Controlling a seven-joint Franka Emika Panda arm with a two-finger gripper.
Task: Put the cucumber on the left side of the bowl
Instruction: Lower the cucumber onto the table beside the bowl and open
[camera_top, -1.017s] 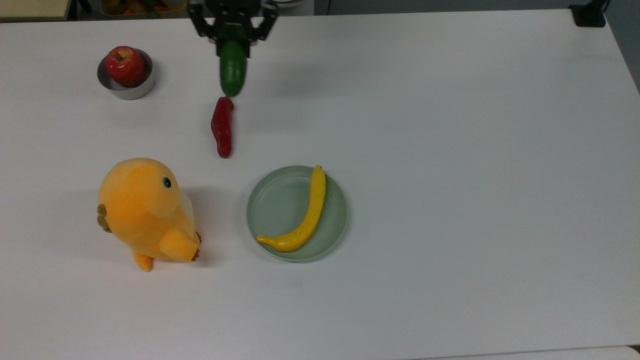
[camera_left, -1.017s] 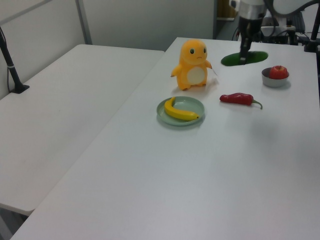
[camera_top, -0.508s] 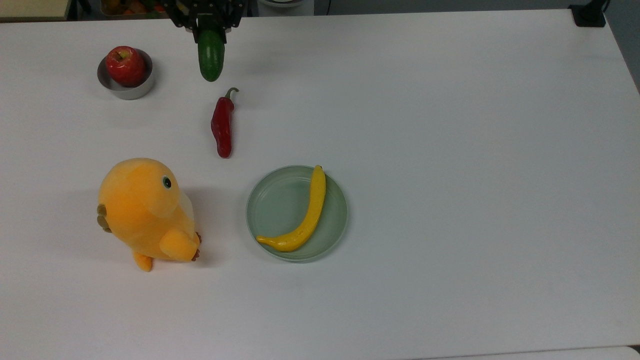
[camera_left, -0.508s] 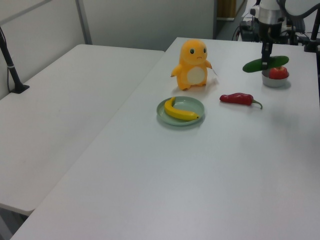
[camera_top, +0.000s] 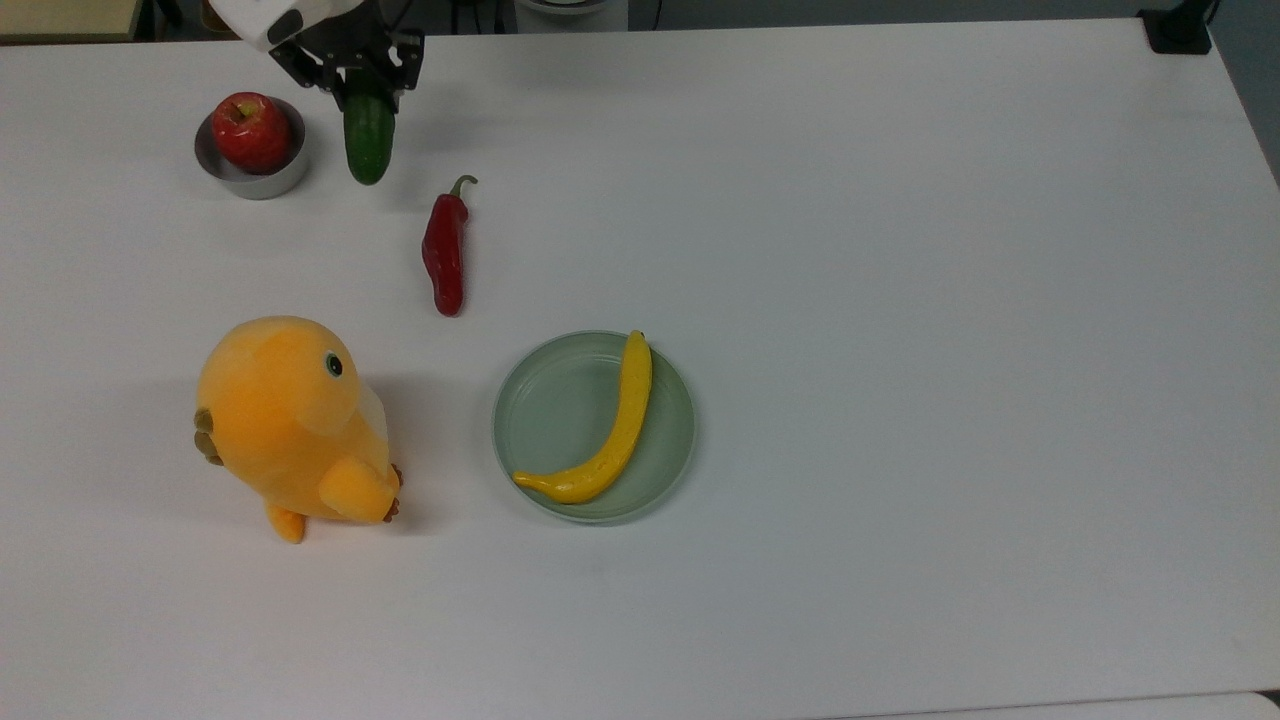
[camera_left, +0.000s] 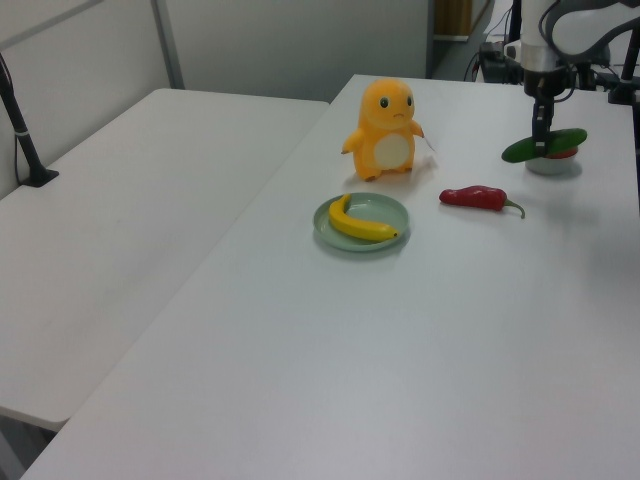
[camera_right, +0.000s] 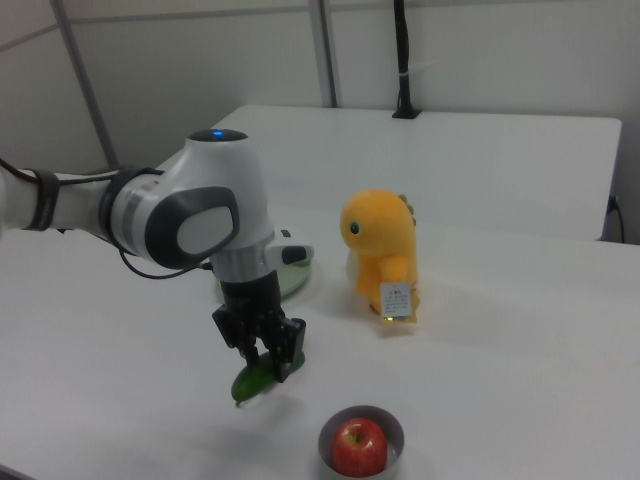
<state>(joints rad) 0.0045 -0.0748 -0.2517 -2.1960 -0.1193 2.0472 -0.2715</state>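
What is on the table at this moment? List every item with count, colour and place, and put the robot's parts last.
cucumber: 1, dark green, held off the table, just to the top view's right of the bowl
bowl: 1, silver steel, top view's upper left
apple: 1, red, inside the bowl
chili: 1, red, lying between the bowl and the dish
dish: 1, pale green, table centre
banana: 1, yellow, lying in the dish
plush toy: 1, orange, standing at the top view's left of the dish
table: 1, white
claw: 1, black, shut on the cucumber's middle
arm: 1, white and grey, above the claw
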